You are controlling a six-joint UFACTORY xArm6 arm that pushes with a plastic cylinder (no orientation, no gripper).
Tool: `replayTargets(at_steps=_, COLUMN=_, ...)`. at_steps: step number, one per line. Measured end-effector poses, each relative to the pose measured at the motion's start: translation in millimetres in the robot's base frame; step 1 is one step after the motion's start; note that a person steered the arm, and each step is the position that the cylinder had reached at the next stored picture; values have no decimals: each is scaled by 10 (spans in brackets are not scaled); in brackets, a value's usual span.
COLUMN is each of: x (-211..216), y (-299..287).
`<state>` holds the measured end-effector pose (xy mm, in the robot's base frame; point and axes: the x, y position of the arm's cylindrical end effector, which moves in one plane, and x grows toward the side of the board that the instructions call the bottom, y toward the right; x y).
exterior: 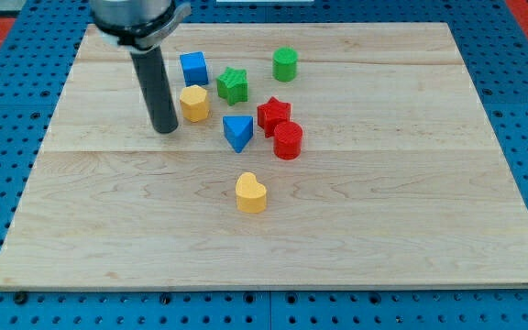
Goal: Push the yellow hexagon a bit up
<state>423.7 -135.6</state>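
The yellow hexagon (194,103) sits on the wooden board (383,211) at the view's upper left of centre, just below the blue cube (193,68). My tip (165,129) rests on the board just to the left of the yellow hexagon and slightly lower, a small gap between them. The dark rod rises from the tip toward the view's top.
A green star (233,85) lies right of the hexagon, a green cylinder (285,63) farther right. A blue triangle (237,132), a red star (273,115) and a red cylinder (288,141) cluster at centre. A yellow heart (250,192) lies lower.
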Motion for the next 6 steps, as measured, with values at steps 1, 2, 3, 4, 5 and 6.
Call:
replayTargets(at_steps=1, x=457, y=156)
replayTargets(at_steps=2, x=100, y=572)
replayTargets(at_steps=3, x=-196, y=489)
replayTargets(at_steps=4, x=-471, y=270)
replayTargets(at_steps=5, x=-330, y=-152)
replayTargets(at_steps=6, x=-929, y=277)
